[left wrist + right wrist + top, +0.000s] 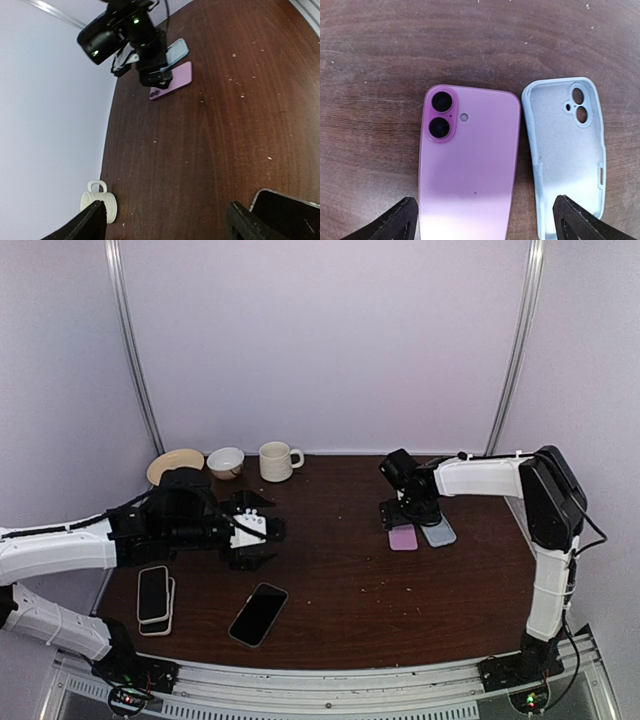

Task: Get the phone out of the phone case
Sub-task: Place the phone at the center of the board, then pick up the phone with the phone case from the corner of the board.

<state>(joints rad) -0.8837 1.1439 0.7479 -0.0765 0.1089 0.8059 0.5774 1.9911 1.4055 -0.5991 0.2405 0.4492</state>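
where the left arm (60, 548) reaches in over the dark wooden tabletop (340, 585), the left jaws stand wide apart, gripping nothing, held over bare wood left of centre. item, near left corner: a dark-screened phone (152, 593) with a pale rim, lying flat on top of a second flat piece of like outline, the lower one showing only at its edge. item, far left edge: a beige plate (168, 462), partly hidden behind the left arm. item, just right of the plate: a white bowl (226, 461), upright. item, just right of the bowl: a cream mug (275, 461), upright, handle turned to the right. item, near edge, below the left jaws: a black phone (258, 614), flat, dark glossy face up, set on the diagonal, apart from the stacked pair. item, right of centre: the pink phone (467, 165), out of its case, lying flat with its back up, twin camera lenses at its upper left in the right wrist view. item, just beside it on the right: the pale blue phone case (567, 150), empty, lying open side up, its lining and camera cut-out showing; a thin dark gap shows between phone and case along most of their length. right jaws: spread wide above the pair, one tip low at either side of the wrist view, holding nothing. item, far right: the right arm (545, 540), white, rising from its base at the near right corner and bending left toward the phone.
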